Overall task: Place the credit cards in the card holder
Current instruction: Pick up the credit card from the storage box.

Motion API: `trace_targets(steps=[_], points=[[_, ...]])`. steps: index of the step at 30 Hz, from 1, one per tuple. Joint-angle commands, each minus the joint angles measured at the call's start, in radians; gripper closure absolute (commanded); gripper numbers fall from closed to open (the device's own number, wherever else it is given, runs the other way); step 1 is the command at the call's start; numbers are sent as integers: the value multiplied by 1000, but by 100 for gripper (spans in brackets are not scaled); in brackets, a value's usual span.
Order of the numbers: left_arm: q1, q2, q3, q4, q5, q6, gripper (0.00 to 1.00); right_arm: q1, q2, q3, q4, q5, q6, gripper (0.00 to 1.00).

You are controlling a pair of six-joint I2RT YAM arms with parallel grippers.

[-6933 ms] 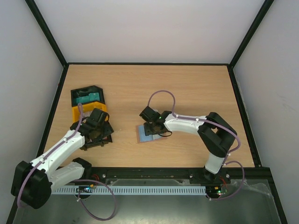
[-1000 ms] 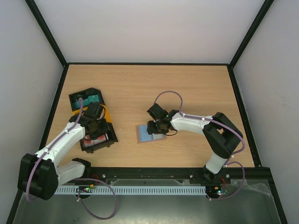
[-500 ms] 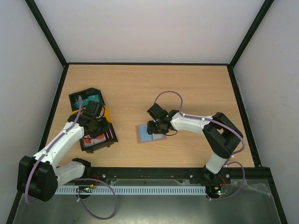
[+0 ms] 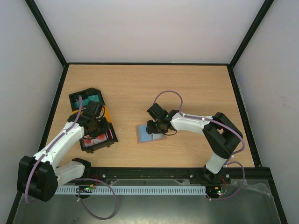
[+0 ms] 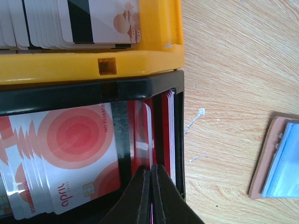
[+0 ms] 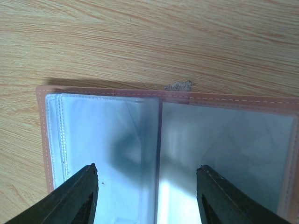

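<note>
The near black tray [image 5: 140, 88] holds red-and-white credit cards [image 5: 70, 154]. Some lie fanned flat at its left, and others stand on edge against its right wall. Touching its far side, the yellow tray [image 5: 140, 65] carries a fanned stack of pale cards [image 5: 93, 21] with black magnetic stripes. Beyond that, the far black tray [image 4: 74, 98] holds teal cards [image 4: 91, 98].

The left gripper [image 5: 150, 173] hangs over the upright red cards with its fingers pressed together. A thin pink line shows between them, and I cannot tell whether it is a card.

The card holder [image 6: 107, 140] lies open and flat on the wood-grain table [image 4: 187, 88], well apart from the trays. It has a stitched brown border around glossy clear sleeves, which look empty. The right gripper [image 6: 148, 179] is above it with its fingers spread wide, one over each half.
</note>
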Motion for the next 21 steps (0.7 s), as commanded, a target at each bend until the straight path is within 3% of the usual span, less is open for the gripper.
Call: trace_targets(steps=[1, 14, 18, 21], points=[[-1, -1, -9, 18, 22, 17, 97, -3, -1, 3, 13, 0, 3, 44], [-2, 39, -52, 119, 91, 25, 91, -4, -2, -1, 11, 2, 7, 44], [-2, 45, -70, 124, 81, 20, 77, -3, 1, 0, 12, 1, 6, 44], [0, 59, -77, 129, 79, 18, 51, -3, 1, -1, 12, 2, 5, 44]])
